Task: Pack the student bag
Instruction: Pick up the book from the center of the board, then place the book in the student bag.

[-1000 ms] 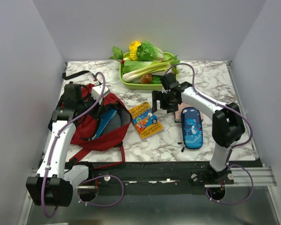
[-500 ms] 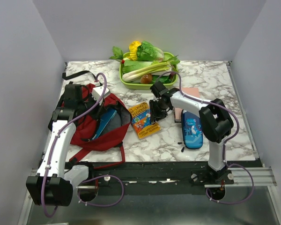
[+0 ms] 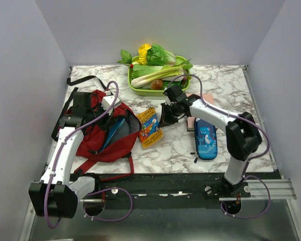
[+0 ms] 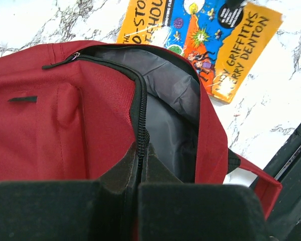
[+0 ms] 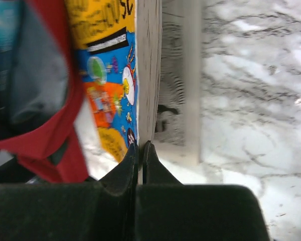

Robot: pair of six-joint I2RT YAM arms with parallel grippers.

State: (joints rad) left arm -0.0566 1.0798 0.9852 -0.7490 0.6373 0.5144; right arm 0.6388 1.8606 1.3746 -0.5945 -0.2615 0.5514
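The dark red student bag [image 3: 93, 138] lies at the left with its main zip open and grey lining [image 4: 173, 108] showing. My left gripper [image 3: 112, 111] is shut on the bag's black zipper edge [image 4: 140, 125] and holds the opening up. Just right of the opening is a colourful orange and blue book [image 3: 149, 128], tilted up on its edge. My right gripper [image 3: 163, 119] is shut on the book's page edge [image 5: 148, 75]. The book's cover [image 5: 110, 85] faces the bag [image 5: 55, 135].
A blue dinosaur-print pencil case [image 3: 205, 138] lies right of the book, with a pink notebook [image 3: 192, 122] partly under the right arm. A green tray [image 3: 135, 90] of vegetables stands at the back centre. The table's black front edge [image 3: 175, 175] is near.
My right gripper has moved left to the book and shut on its edge. The book now stands tilted up and closer to the bag. The left gripper keeps its hold.
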